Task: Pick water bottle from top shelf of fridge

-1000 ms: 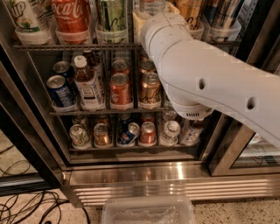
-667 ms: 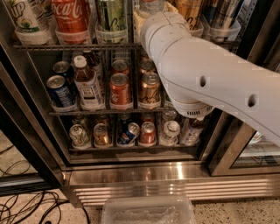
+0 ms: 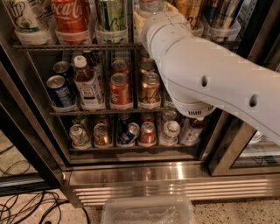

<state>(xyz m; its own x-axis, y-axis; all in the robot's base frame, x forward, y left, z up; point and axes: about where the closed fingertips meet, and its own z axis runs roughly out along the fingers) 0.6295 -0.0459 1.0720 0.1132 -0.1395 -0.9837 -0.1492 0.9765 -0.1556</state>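
Observation:
The fridge (image 3: 175, 179) stands open with its wire racks of drinks in view. The top shelf (image 3: 65, 46) holds clear tubs with tall cans, among them a red Coca-Cola can (image 3: 70, 15) and a green can (image 3: 110, 15). My white arm (image 3: 205, 74) reaches up from the right into the middle of this shelf. My gripper is hidden behind the arm's end there. A small piece of a clear bottle (image 3: 151, 4), likely the water bottle, shows at the top edge just above the arm's end.
The middle rack holds short cans and a brown-drink bottle with a white cap (image 3: 86, 83). The bottom rack holds several more cans. Black door frames stand at the left (image 3: 22, 127) and right (image 3: 232, 144). A clear plastic tub (image 3: 148, 212) and cables (image 3: 26, 205) lie on the floor.

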